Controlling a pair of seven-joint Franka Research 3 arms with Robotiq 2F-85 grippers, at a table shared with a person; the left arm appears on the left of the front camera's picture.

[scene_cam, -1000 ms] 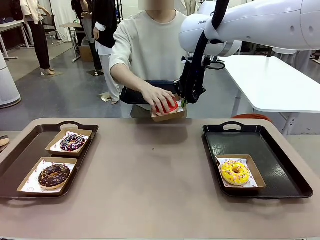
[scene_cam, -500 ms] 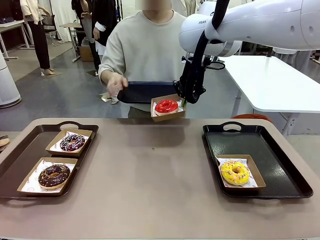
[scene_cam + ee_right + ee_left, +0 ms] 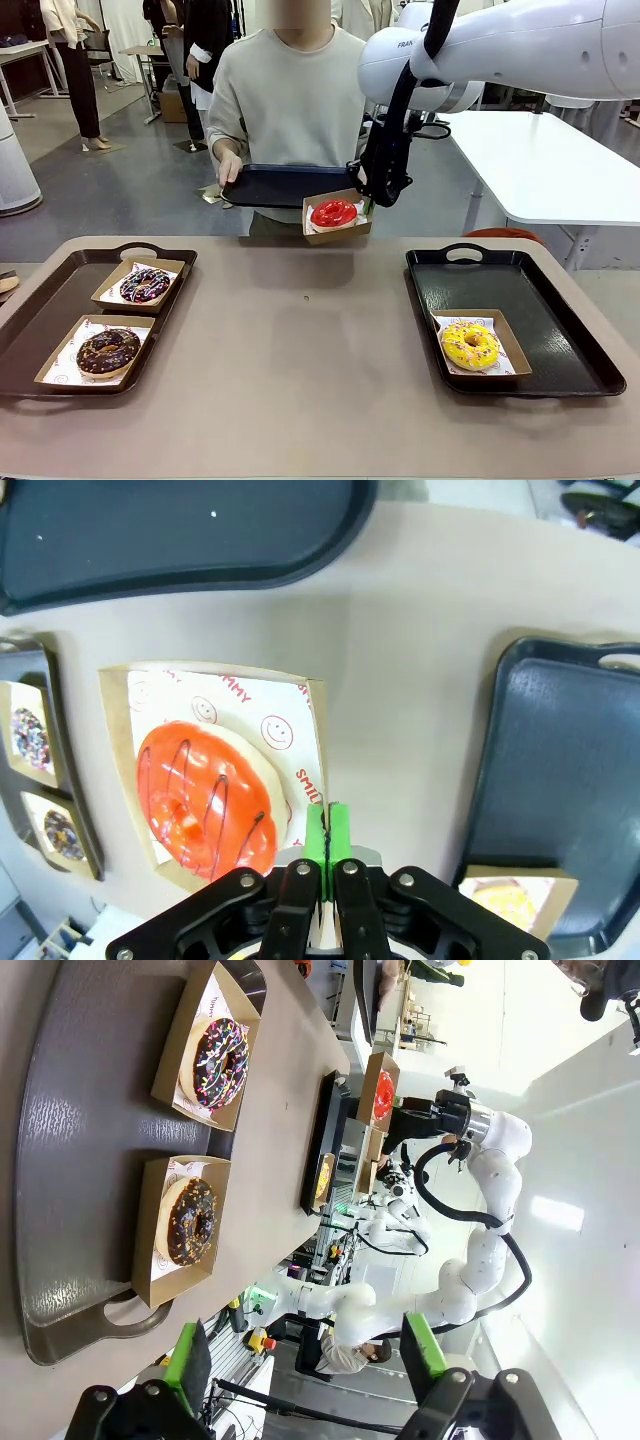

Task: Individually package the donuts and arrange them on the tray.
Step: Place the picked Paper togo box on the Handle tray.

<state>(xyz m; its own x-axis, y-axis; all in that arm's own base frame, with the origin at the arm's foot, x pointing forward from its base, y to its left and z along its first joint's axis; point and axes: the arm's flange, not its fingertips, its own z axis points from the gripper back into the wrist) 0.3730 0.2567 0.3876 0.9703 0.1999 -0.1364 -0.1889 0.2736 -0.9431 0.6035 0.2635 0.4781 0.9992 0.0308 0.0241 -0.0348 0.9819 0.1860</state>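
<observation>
**Red donut boxed and aloft, held by one box wall**

Nearest the robot, the yellow donut [image 3: 470, 345] sits in its box on the right tray [image 3: 560, 330]. On the left tray [image 3: 50, 300] the brown donut [image 3: 108, 350] lies boxed in front and the dark donut [image 3: 145, 285] boxed behind it. The left gripper [image 3: 305, 1360] is off to the side of that tray with its fingers spread wide and nothing between them.

Farther off, above the table's far edge, the right gripper [image 3: 372, 203] is pinched shut on the right wall of the box [image 3: 337, 232] that carries the red donut [image 3: 334, 213]. In the right wrist view the green pads [image 3: 326, 835] meet on the thin card edge.

The donuts look soft, and the red one's glaze is glossy, so probably slippery and easy to mar. Better to take the box by a side wall and keep it level. The card is light but likely flexes under the load when gripped on one edge only.

A second ago the person's hand [image 3: 229, 170] lay on the red donut; it now holds the dark tray [image 3: 280, 185] behind the box, which has hardly moved.
</observation>
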